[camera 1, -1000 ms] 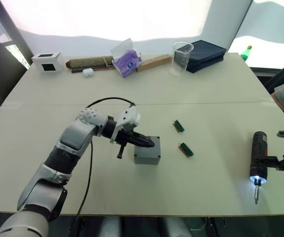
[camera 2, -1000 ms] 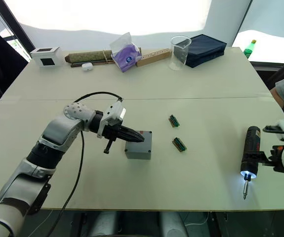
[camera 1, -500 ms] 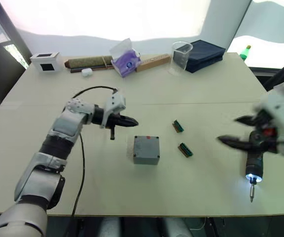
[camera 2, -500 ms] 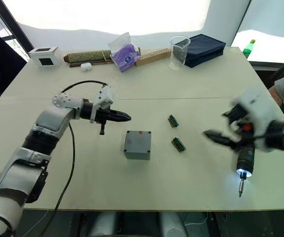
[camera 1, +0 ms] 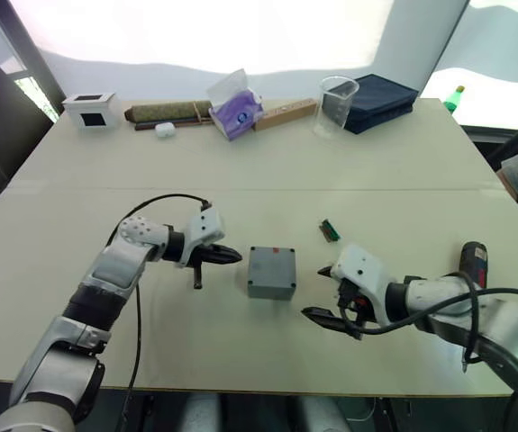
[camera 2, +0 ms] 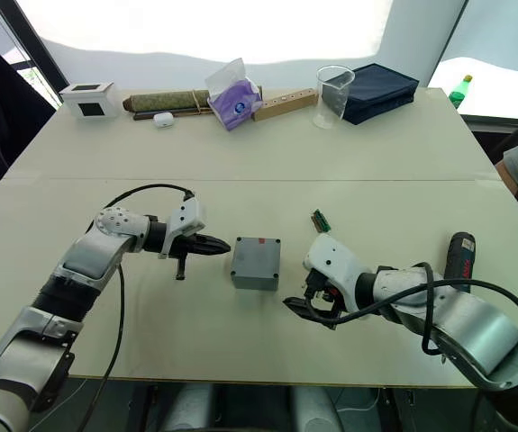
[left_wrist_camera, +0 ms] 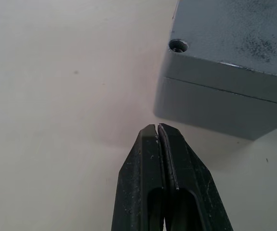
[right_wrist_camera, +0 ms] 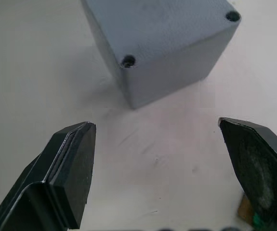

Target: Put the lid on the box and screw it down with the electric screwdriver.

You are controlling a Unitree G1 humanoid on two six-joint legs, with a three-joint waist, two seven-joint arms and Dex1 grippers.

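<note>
Two grippers flank the box, lid already seated on it. Left gripper, jaws together, sits just beside one wall; right gripper, jaws apart, likely positioned to steady it. Electric screwdriver lies apart, unheld.

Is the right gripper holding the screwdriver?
No. The right gripper is open and empty near the box; the screwdriver lies apart on the table.

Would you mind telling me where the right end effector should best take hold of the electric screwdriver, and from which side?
Probably across the thick black barrel of the electric screwdriver, coming down from above. It lies flat on the table with its long sides free, on the outer side of the open right end effector, which now faces the box.
</note>
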